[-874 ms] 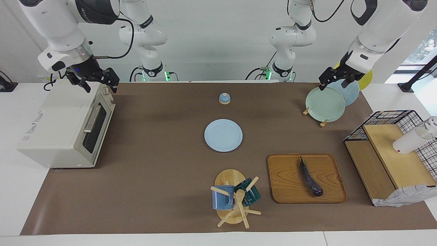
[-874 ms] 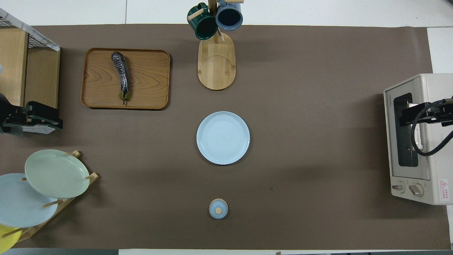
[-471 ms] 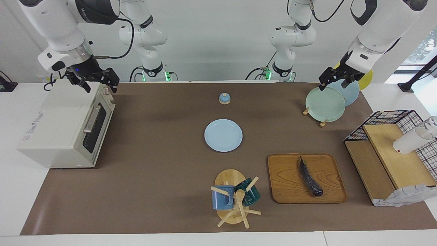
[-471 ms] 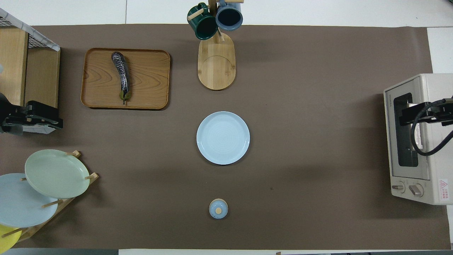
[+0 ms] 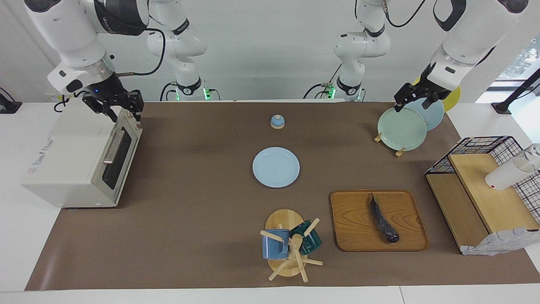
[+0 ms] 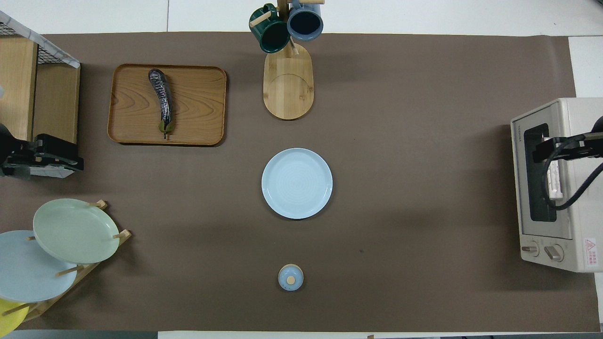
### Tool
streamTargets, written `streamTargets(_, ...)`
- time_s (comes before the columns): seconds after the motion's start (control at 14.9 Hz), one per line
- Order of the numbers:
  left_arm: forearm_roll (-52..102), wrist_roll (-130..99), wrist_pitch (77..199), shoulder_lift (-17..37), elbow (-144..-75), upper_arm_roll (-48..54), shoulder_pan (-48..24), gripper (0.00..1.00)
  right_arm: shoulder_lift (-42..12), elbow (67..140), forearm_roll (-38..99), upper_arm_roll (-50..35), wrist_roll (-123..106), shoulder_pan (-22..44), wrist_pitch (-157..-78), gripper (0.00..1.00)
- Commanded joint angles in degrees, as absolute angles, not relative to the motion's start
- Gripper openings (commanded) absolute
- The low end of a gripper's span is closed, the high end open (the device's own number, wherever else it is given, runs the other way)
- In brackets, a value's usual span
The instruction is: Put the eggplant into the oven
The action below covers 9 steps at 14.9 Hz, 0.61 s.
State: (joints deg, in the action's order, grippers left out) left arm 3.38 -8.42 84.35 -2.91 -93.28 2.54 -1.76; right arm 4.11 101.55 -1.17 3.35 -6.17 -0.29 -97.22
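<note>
Over at the right arm's end of the table, the right gripper point(image 5: 121, 110) hangs just above the top front edge of the oven point(image 5: 80, 154), whose door looks shut. Its claw is partly spread. It isn't holding anything I can see.

My worry is that handle bar point(image 5: 113, 147). It's thin and sits tight against the glass, so if the gripper comes down a bit off it could jab the top of the oven or slip off the bar, and a pull at the wrong angle might drag the whole box.

Meanwhile the eggplant point(image 5: 383, 219) is lying on the wooden tray point(image 5: 350, 219), well apart from the oven, toward the left arm's end. The left gripper point(image 5: 411, 101) waits wide open over the plate rack point(image 5: 403, 126), carrying nothing. That eggplant is skinny and curved, so a pinch near the tip could make it swing or roll out.
</note>
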Motion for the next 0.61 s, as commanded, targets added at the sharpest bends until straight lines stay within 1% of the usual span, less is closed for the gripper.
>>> streamTargets(0.0, 2.5, -8.3, 86.8, -3.8, -94.6, 3.2, -1.4, 1.00, 7.0, 111.1, -1.0, 3.7, -7.2, -1.0, -104.9, 0.00)
streamTargets(0.07, 2.5, -8.3, 86.9, -3.8, -94.6, 3.2, -1.4, 1.00, 5.2, 111.0, -2.9, 3.7, -5.6, -1.6, -105.8, 0.00)
streamTargets(0.27, 2.6, -8.3, 87.8, -4.0, -95.6, 3.2, -1.8, 1.00, 2.0, 111.2, -9.3, 3.7, -5.0, -3.3, -107.8, 0.00)
streamTargets(0.54, 2.6, -7.7, 99.1, -6.2, -104.7, 3.3, -3.1, 1.00, 1.9, 113.1, -12.6, 3.6, -5.5, -4.2, -109.9, 0.00)
